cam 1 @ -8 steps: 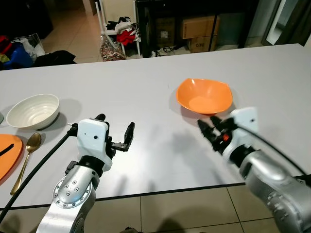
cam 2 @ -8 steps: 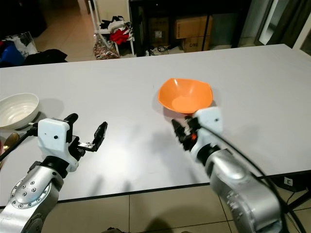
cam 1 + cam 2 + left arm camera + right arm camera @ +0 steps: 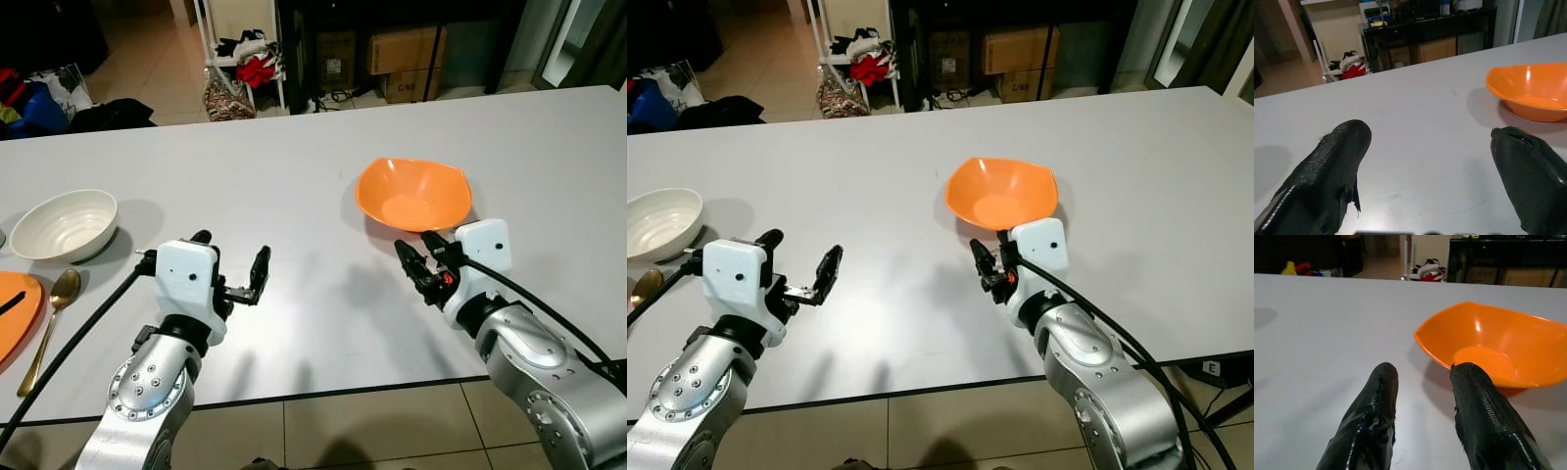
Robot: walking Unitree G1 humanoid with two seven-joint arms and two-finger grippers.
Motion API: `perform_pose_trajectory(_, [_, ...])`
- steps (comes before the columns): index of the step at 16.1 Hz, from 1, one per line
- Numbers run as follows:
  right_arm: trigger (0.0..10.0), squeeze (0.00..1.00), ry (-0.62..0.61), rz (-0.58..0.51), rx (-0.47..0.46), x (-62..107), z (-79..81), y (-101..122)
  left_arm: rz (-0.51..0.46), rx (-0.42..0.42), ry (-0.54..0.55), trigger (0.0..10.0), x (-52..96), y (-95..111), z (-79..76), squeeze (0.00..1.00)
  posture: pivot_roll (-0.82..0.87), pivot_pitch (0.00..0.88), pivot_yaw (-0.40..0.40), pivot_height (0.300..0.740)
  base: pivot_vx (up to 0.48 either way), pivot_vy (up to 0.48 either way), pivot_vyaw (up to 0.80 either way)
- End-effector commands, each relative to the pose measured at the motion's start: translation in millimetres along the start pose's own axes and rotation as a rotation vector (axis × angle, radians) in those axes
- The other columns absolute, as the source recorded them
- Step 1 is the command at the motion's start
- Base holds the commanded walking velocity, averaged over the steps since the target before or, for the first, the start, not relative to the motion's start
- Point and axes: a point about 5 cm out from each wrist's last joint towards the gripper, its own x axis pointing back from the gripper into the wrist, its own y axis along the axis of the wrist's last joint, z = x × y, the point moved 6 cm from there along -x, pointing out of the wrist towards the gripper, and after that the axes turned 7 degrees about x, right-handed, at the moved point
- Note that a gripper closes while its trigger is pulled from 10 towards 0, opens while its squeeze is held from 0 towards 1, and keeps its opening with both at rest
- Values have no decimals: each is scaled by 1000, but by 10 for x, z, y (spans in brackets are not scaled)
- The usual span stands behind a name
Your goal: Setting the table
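White table: orange bowl just beyond right tool.

Two silver arms with round, screw-ringed joints are seen, each capped by a white boxy wrist housing. Each claw, left claw and right claw, is formed of two long black textured fingers. Black cables are run along both arms, and a small red-orange detail is shown at the right wrist.

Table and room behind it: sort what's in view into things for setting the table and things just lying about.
For the job:
- orange bowl
- white bowl
- gold spoon
- orange plate
- right gripper, open, just short of the orange bowl
- left gripper, open, above the table

Lying about:
- cardboard boxes
- red clothes on a white rack
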Motion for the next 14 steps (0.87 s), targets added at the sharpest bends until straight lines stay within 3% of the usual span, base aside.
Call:
perform_pose_trajectory(1, [10000, 0, 11, 0, 1, 3, 37, -26, -7, -15, 9, 10000, 7, 35, 21, 0, -84, 0, 89, 740, 0, 0, 0])
perform_pose_trajectory(3, [10000, 0, 22, -8, 12, -4, 50, -17, -5, -19, 8, 10000, 2, 32, 20, 0, -85, 0, 89, 740, 0, 0, 0])
perform_pose_trajectory(14, [10000, 0, 129, -32, -24, 43, 263, -72, 14, -45, 70, 10000, 181, -53, 160, 0, -67, 0, 78, 740, 0, 0, 800])
